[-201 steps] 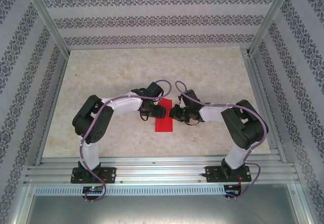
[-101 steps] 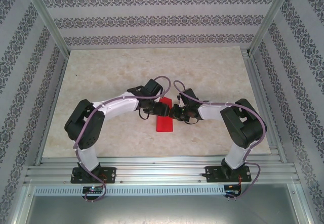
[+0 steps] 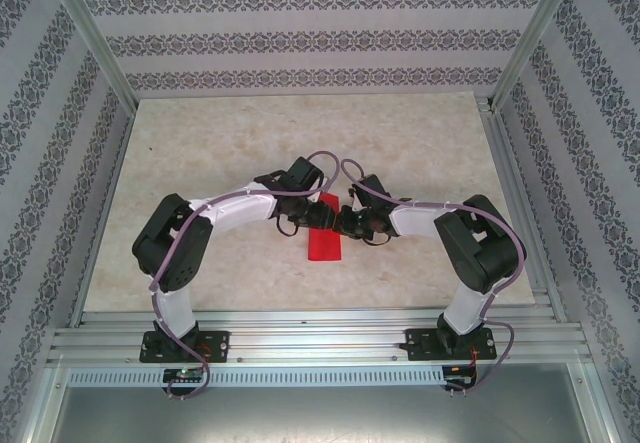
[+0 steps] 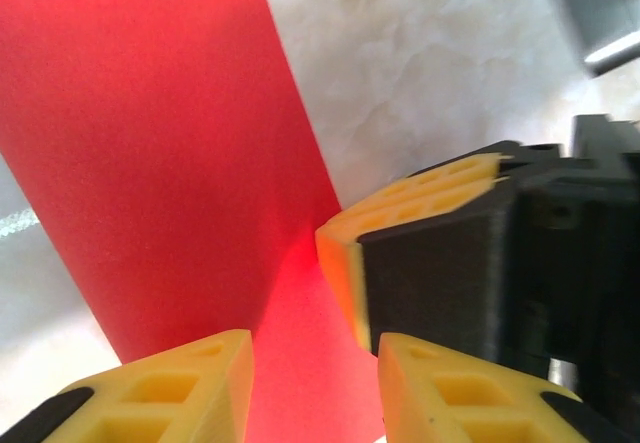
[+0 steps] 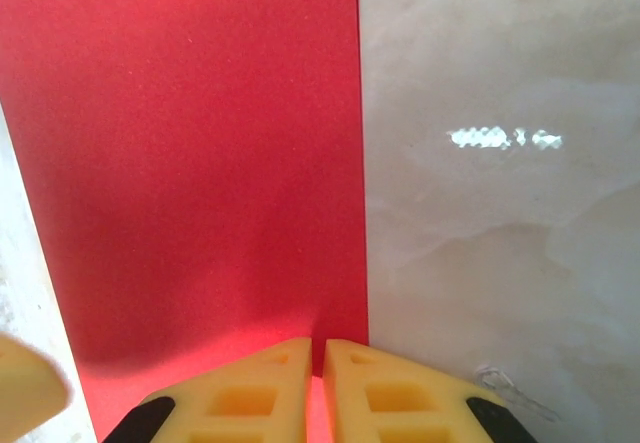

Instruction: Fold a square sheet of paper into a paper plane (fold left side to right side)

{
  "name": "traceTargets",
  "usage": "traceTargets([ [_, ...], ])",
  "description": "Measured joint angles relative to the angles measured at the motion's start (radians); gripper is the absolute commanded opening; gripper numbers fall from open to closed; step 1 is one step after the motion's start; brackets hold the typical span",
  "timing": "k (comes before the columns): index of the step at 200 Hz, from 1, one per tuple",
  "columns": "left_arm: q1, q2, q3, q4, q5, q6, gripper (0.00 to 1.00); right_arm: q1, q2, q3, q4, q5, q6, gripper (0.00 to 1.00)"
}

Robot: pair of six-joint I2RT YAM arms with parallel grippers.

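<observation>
The red sheet of paper point(image 3: 324, 247) lies mid-table as a narrow strip, its far end under both grippers. In the left wrist view the paper point(image 4: 150, 113) runs away beneath my left gripper point(image 4: 315, 363), whose jaws stand apart above it with nothing clamped. My right gripper's yellow and black finger point(image 4: 400, 213) sits just beyond on the paper. In the right wrist view my right gripper point(image 5: 322, 353) is shut, tips together on the long right edge of the flat paper point(image 5: 190, 143). From above, the left gripper point(image 3: 318, 215) and right gripper point(image 3: 341, 221) almost touch.
The marbled tabletop point(image 3: 300, 133) spreads behind and to both sides of the strip. Aluminium rails point(image 3: 300, 328) run along the near edge, and patterned walls enclose the other three sides. Both arms' cables loop above the wrists.
The left arm has swung its wrist rightward over the paper, close to the right gripper, and its jaws have narrowed. The right gripper has barely shifted and stays shut.
</observation>
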Motion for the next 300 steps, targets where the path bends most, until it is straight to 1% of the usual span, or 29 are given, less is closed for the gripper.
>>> traceTargets([
  [39, 0.012, 0.021, -0.024, 0.002, -0.005, 0.0, 0.31, 0.001, 0.002, 0.003, -0.005, 0.002, -0.006, 0.14],
  [90, 0.019, 0.041, -0.061, 0.006, -0.02, 0.002, 0.29, 0.003, 0.002, 0.007, -0.015, 0.008, -0.023, 0.14],
  [162, 0.026, 0.037, -0.095, 0.051, -0.017, 0.009, 0.28, 0.006, -0.012, 0.009, -0.023, 0.016, -0.041, 0.15],
  [201, 0.027, 0.034, -0.111, 0.081, -0.003, 0.009, 0.27, 0.005, -0.065, 0.013, -0.045, 0.007, -0.044, 0.16],
  [222, 0.027, 0.034, -0.114, 0.092, 0.002, 0.009, 0.27, 0.0, -0.064, 0.038, -0.043, -0.003, -0.043, 0.15],
  [241, 0.027, 0.034, -0.116, 0.097, 0.005, 0.009, 0.27, -0.002, -0.041, 0.07, -0.029, -0.008, -0.038, 0.15],
  [300, 0.027, 0.034, -0.116, 0.099, 0.005, 0.009, 0.26, -0.015, 0.103, 0.174, 0.026, -0.027, 0.003, 0.15],
])
